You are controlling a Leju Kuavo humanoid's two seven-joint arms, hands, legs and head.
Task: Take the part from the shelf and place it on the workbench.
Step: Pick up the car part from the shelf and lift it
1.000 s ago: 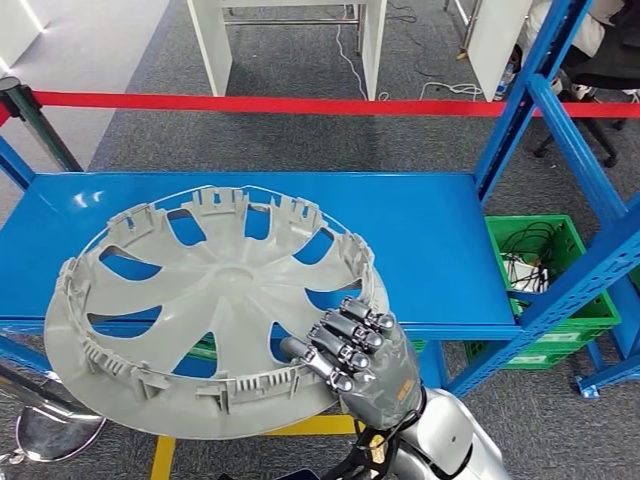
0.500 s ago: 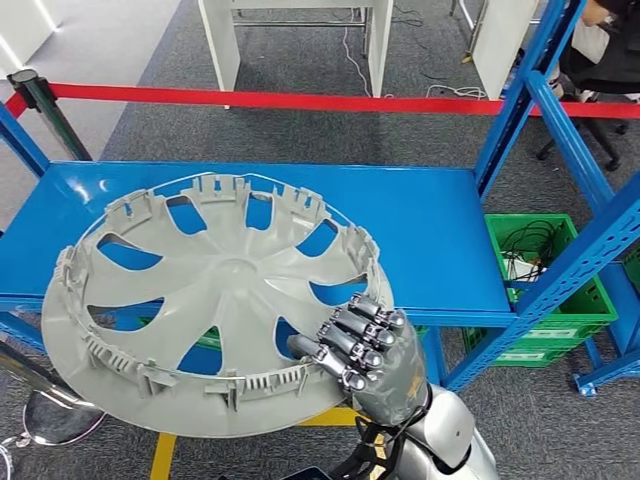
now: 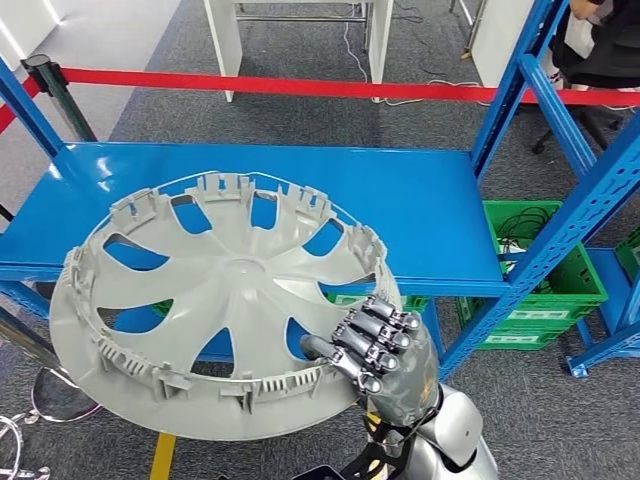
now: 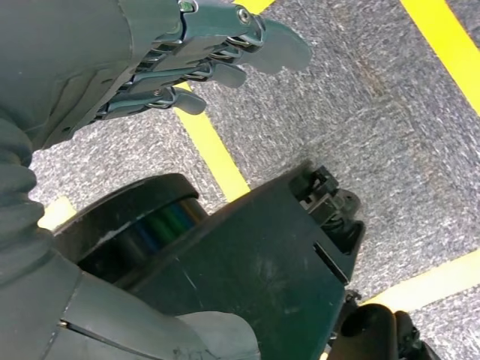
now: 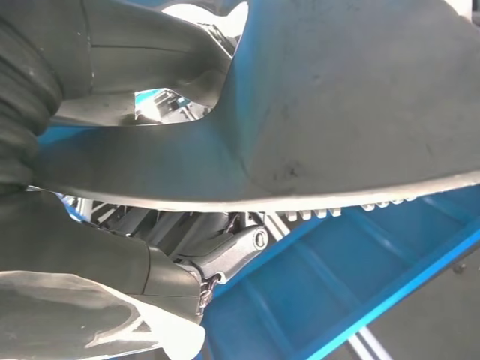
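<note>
A large grey wheel cover (image 3: 226, 300), hollow side up with spokes and rim clips, hangs tilted in front of the blue shelf board (image 3: 423, 220). My right hand (image 3: 381, 355) grips its near right rim, fingers (image 3: 370, 340) curled over the edge. In the right wrist view the cover's underside (image 5: 340, 97) spans the picture, with the hand's fingers (image 5: 232, 251) below its rim. My left hand (image 4: 187, 52) hangs over the grey floor, fingers stretched out and apart, holding nothing.
Blue uprights (image 3: 521, 90) frame the shelf on the right. A green crate (image 3: 551, 290) with cables stands under it. A red barrier tape (image 3: 302, 85) runs behind, white table legs (image 3: 219, 40) beyond. Yellow floor lines (image 4: 215, 150) cross the grey carpet.
The whole view has shifted a little between frames. The wheel cover, still in my right hand, has come slightly toward me and to the right, away from the shelf board.
</note>
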